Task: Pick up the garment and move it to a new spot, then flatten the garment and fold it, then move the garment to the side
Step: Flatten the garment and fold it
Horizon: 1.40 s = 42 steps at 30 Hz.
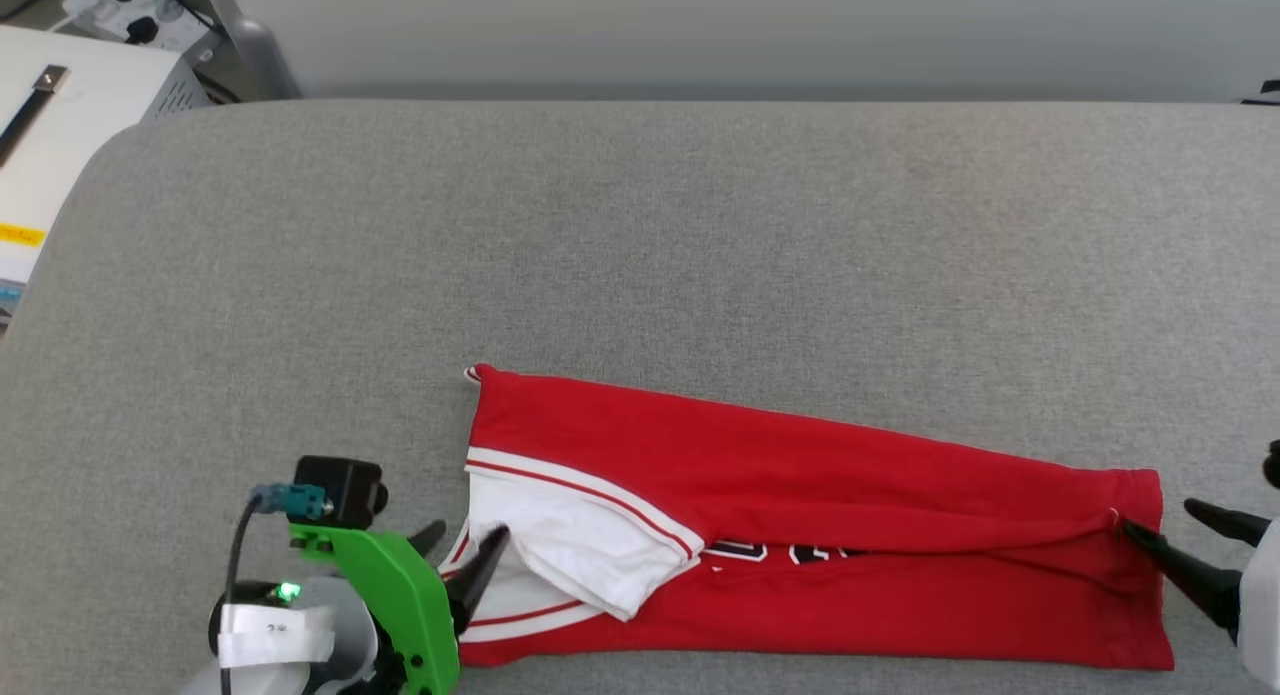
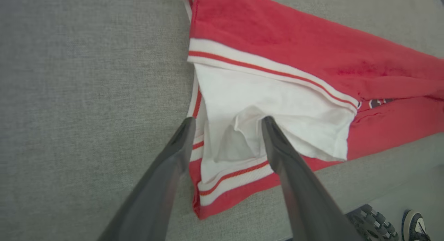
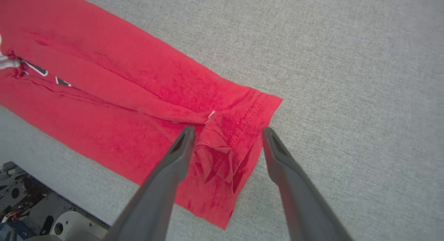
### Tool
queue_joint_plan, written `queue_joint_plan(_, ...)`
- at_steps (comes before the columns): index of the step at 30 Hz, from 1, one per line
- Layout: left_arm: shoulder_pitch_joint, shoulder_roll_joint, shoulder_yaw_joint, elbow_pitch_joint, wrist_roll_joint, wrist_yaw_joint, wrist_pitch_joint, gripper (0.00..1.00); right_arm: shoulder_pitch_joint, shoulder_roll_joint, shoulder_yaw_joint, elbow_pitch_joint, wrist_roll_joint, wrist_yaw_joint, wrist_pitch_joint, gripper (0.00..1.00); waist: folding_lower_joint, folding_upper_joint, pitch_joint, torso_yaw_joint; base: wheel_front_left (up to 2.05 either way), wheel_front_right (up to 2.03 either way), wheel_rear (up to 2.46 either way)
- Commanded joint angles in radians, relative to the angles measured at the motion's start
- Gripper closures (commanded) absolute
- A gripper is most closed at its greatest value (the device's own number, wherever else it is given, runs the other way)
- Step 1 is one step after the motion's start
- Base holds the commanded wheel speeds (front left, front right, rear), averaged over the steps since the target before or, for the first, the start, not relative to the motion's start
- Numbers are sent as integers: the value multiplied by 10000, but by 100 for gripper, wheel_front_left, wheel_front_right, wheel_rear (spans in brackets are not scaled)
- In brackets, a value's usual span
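My left pincer (image 1: 468, 535) stands wide at the near edge of the grey tabletop (image 1: 640, 225). One finger lies over the white sleeve (image 2: 277, 105). The other sits just off the striped trim, above bare cloth-covered top.

My right pincer (image 1: 1160, 517) is also wide, holding nothing. Its two tips straddle the rumpled hem corner (image 3: 239, 130) at the opposite end.

Between them lies the garment (image 1: 800, 475), folded lengthwise into a long red band along the near edge. It runs from left of the middle almost to the right edge, and its far side slants toward me as it goes right. The sleeve is turned back over the red, and a sliver of black, white-outlined print (image 1: 790, 552) peeks from the fold beside it.

Below the near edge, in my left wrist view, a shoe (image 2: 414, 225) shows on the floor.

Farther out the tabletop is plain grey up to its rounded far left corner, and beyond that corner stands a white box (image 1: 70, 125).
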Motion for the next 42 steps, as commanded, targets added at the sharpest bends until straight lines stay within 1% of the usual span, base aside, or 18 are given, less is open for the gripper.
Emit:
queue_joint_plan(1, -11, -114, 164, 0, 25, 89, -280, 0, 58, 134, -248, 77, 165, -9, 141, 0, 1, -1, -222, -72, 0, 0, 0)
queue_joint_plan(3, -10, -259, 355, -20, 51, 122, -726, 0, 218, 416, -732, 259, 371, -9, 484, 0, 1, -1, -297, -87, 0, 0, 0)
queue_joint_plan(6, -37, -441, 584, 18, 299, 140, -1546, 0, 437, 1110, -1635, 653, 489, -9, 1027, 0, 1, -1, -359, -94, 0, 0, 0)
queue_joint_plan(12, -125, -680, 800, 365, 1118, -18, -3339, 0, 743, 2697, -3179, 1144, -60, -9, 1963, 0, 1, -1, -300, -27, 0, 0, 0)
queue_joint_plan(16, -161, -792, 862, 702, 1651, -113, -4438, 0, 726, 3682, -4241, 1510, -488, -9, 2303, 0, 1, -1, -198, 55, 0, 0, 0)
queue_joint_plan(19, -186, -840, 912, 963, 1982, -132, -4991, 0, 669, 4207, -4861, 1809, -892, -9, 2591, 0, 1, -1, -106, 127, 0, 0, 0)
queue_joint_plan(22, -196, -922, 988, 1195, 2186, -233, -5272, 0, 590, 4689, -5329, 2071, -1150, -9, 2998, 0, 1, -1, 6, 204, 0, 0, 0)
queue_joint_plan(26, -219, -1006, 1115, 1411, 2312, -354, -5413, 0, 476, 5086, -5695, 2400, -1467, -9, 3417, 0, 1, -1, 142, 292, 0, 0, 0)
queue_joint_plan(31, -338, -1055, 1289, 1501, 2429, -449, -5479, 0, 340, 5443, -5849, 2768, -1585, -9, 3853, 0, 1, -1, 366, 413, 0, 0, 0)
queue_joint_plan(36, -402, -1112, 1409, 1600, 2485, -510, -5505, 0, 277, 5916, -5527, 2824, -1302, -9, 4280, 0, 1, -1, 504, 455, 0, 0, 0)
queue_joint_plan(42, -423, -1134, 1513, 1715, 2503, -574, -5519, 0, 216, 6293, -5058, 2720, -874, -9, 4411, 0, 1, -1, 507, 442, 0, 0, 0)
